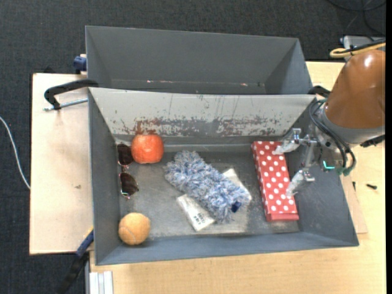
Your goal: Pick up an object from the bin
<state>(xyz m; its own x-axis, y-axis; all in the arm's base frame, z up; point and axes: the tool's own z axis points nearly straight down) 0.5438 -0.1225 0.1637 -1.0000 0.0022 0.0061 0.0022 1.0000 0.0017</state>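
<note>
My gripper [295,164] hangs at the bin's right side with its two fingers spread wide, open, one fingertip [288,144] toward the back and the other toward the front. Nothing sits between them. Just left of the fingers lies a red box with white dots [273,179], lengthwise on the bin floor; the fingertips are at its right edge. A fluffy blue-and-white duster [205,179] on top of a clear packet with a white label [196,213] lies in the middle of the bin.
At the left side lie an orange-red ball [147,149], a pair of sunglasses [127,170] and a tan ball [134,228] in the front left corner. The arm with its orange cover comes in over the right rim.
</note>
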